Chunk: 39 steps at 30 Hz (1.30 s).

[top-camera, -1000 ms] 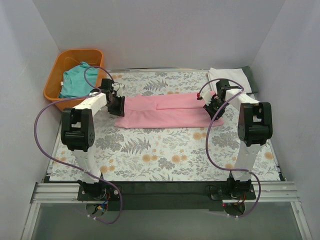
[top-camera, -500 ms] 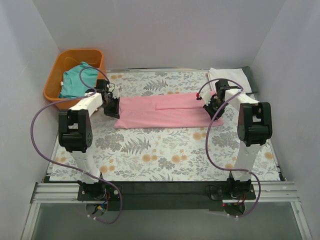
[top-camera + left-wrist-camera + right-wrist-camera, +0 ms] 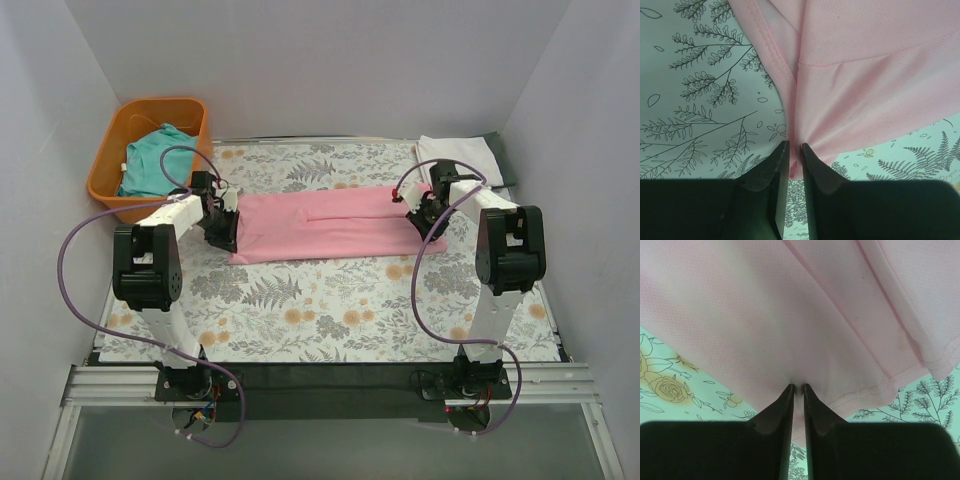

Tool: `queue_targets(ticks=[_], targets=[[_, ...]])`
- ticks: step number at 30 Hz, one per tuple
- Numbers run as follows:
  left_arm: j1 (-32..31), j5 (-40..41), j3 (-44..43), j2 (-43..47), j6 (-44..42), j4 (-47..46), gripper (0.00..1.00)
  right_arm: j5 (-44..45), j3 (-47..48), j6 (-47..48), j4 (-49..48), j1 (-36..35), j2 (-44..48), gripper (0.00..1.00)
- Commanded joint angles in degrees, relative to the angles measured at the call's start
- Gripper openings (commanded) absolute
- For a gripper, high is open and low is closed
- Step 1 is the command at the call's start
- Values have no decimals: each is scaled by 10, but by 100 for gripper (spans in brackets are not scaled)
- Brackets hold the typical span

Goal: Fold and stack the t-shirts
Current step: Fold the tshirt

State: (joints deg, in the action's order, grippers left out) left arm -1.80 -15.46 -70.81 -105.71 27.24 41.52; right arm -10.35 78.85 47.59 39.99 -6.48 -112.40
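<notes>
The pink t-shirt (image 3: 330, 222) lies as a long folded strip across the middle of the floral cloth. My left gripper (image 3: 226, 226) is shut on its left end; the left wrist view shows the pink cloth (image 3: 860, 75) pinched between the jaws of the left gripper (image 3: 794, 147). My right gripper (image 3: 422, 212) is shut on the right end, where the pink cloth (image 3: 790, 315) bunches at the tips of the right gripper (image 3: 797, 387). The teal t-shirt (image 3: 152, 160) lies crumpled in the orange basket. The white t-shirt (image 3: 455, 155) lies folded at the back right.
The orange plastic basket (image 3: 108, 165) stands at the back left, on the corner of the floral table cloth (image 3: 330, 300). A dark cloth (image 3: 500, 155) shows under the white shirt's right edge. White walls close in the back and both sides.
My left gripper has moved slightly toward the near edge with the shirt's end. The right gripper has barely moved.
</notes>
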Motion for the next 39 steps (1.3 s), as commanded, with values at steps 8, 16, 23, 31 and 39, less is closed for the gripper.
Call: queue_targets(ticks=[8,16,23,31,39], targets=[[10,17,0,59,-26,1,29,12,-100,32,44,-22,71,17],[-7,-21,-70,83,2,11,32,-96,-227,90,205,-112,216,16],[-81,-37,-37,71,65,-6,40,-138,-21,46,226,-60,151,18],[-106,43,-40,-14,142,-50,22,-65,80,5,146,-50,4,15],[-105,76,-115,-111,105,-63,18,-41,-40,0,120,-74,9,11]])
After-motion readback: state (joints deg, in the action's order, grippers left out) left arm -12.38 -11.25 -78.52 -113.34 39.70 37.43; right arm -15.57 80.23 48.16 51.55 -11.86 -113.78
